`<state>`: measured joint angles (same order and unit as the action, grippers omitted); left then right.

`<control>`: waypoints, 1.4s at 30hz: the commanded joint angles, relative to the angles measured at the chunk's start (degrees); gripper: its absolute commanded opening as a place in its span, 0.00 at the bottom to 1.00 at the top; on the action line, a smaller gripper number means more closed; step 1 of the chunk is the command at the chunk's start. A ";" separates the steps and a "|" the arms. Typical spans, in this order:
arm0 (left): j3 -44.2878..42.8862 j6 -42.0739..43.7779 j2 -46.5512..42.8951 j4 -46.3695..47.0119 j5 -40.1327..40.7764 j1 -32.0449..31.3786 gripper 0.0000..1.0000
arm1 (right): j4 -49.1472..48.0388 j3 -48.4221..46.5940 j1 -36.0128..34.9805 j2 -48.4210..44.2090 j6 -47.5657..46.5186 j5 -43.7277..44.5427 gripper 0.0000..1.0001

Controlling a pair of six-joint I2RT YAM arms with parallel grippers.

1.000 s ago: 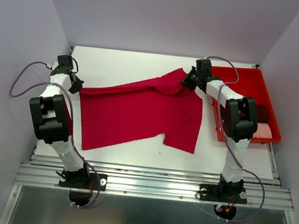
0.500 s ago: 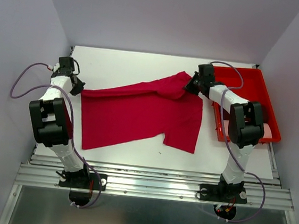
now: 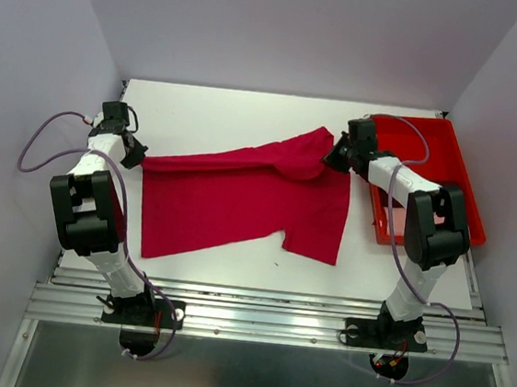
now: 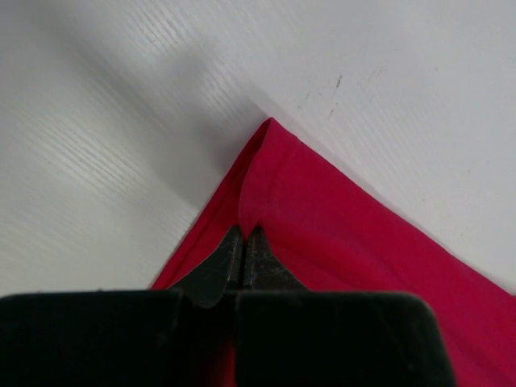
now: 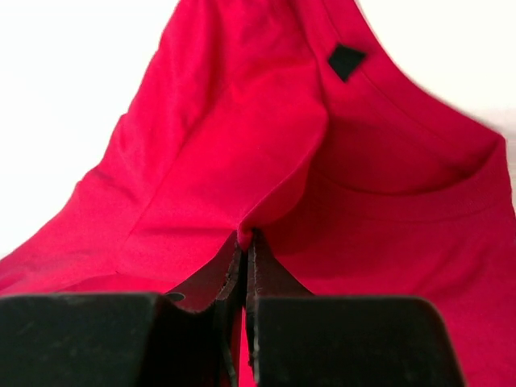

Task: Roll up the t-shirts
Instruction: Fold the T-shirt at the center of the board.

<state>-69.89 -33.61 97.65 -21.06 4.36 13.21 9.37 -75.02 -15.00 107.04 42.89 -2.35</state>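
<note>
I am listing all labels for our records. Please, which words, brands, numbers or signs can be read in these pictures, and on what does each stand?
No text can be read in any view.
The small black tag inside the collar of the crimson t-shirt: no legible print on it.
The red tray and the table: no writing visible.
</note>
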 commanded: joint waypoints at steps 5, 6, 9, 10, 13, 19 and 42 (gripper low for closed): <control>1.16 1.17 -3.08 -0.04 1.35 0.06 0.00 | -1.72 3.83 0.41 -3.24 -0.44 1.03 0.01; 1.16 1.17 -2.99 -0.03 1.35 0.06 0.00 | -1.63 4.18 0.41 -3.42 -0.27 0.94 0.01; 1.60 1.09 -2.90 0.14 1.44 0.15 0.00 | -1.72 4.36 -0.20 -3.86 -0.71 1.29 0.01; 1.77 1.00 -2.81 0.32 1.44 0.06 0.00 | -1.72 4.45 -0.81 -4.21 -1.05 1.64 0.01; 2.04 0.82 -2.72 0.32 1.88 0.06 0.00 | -1.19 4.27 -1.42 -4.82 -1.58 3.04 0.01; 4.05 -0.76 -4.22 0.93 1.53 -0.03 0.00 | -3.12 6.55 -2.57 -5.53 -1.24 5.07 0.01; 12.49 -2.43 -7.56 1.90 -0.05 -0.20 0.00 | -3.74 7.70 -2.57 -4.83 -0.27 7.09 0.01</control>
<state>-58.48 -35.94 92.16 -19.88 4.25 13.19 8.03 -67.37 -17.61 103.50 42.72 2.68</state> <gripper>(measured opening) 0.044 0.044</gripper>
